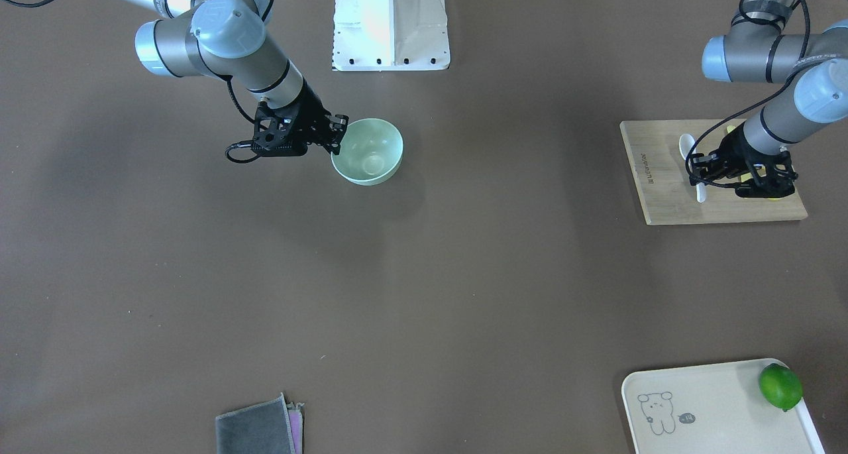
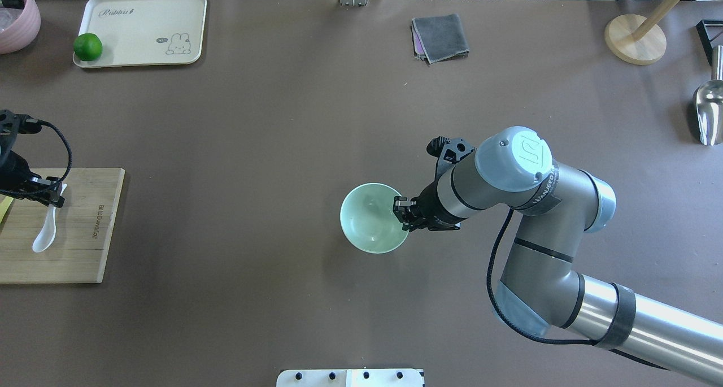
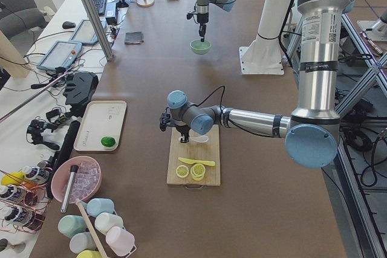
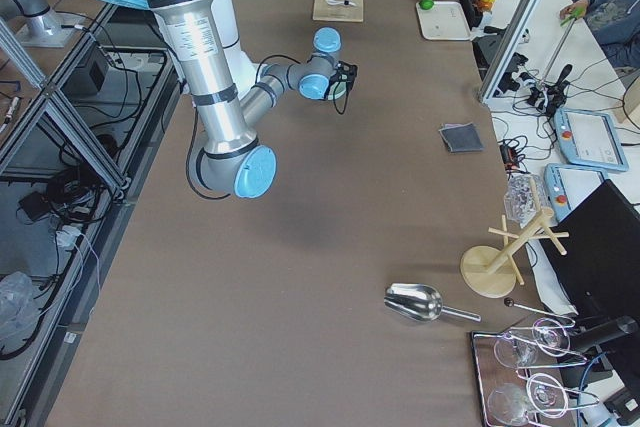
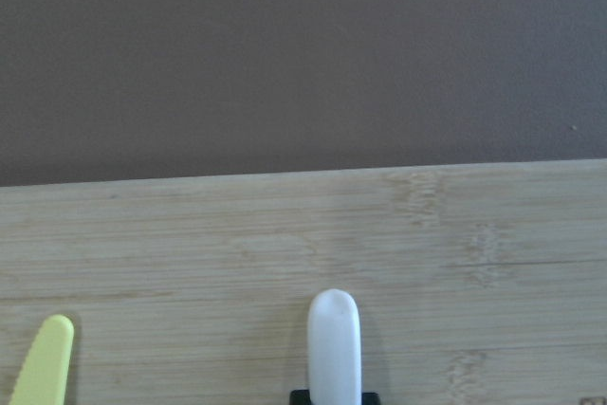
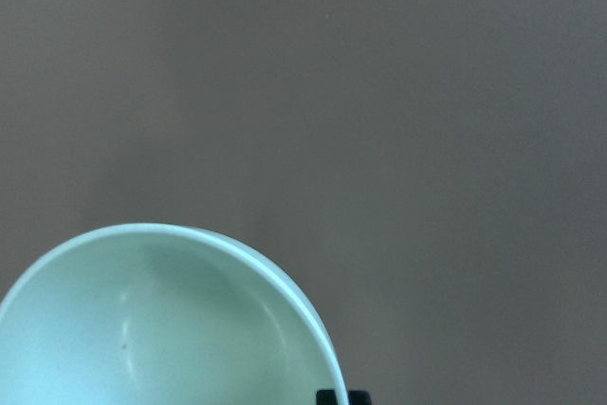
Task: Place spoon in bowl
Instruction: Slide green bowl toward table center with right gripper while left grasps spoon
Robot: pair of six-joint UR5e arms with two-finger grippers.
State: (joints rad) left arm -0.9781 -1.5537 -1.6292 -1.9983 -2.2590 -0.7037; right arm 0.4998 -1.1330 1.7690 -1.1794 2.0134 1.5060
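Observation:
The white spoon (image 1: pixel 689 150) lies on a wooden cutting board (image 1: pixel 662 199) at the table's left end. It also shows in the overhead view (image 2: pixel 44 237). My left gripper (image 1: pixel 703 177) is shut on the spoon's handle, whose tip (image 5: pixel 334 334) pokes out in the left wrist view. The mint-green bowl (image 2: pixel 370 220) is near the table's middle. My right gripper (image 2: pixel 402 212) is shut on its near rim (image 6: pixel 285 282). In the front view the bowl (image 1: pixel 371 152) looks tipped; I cannot tell whether it is lifted.
A yellow plastic knife (image 5: pixel 43 362) and lemon slices (image 3: pixel 190 171) share the board. A cream tray (image 2: pixel 147 25) with a lime (image 2: pixel 87 47) lies at the far left. A folded grey cloth (image 2: pixel 440 37), a wooden stand (image 2: pixel 635 37) and a metal scoop (image 2: pixel 709 113) lie along the far side.

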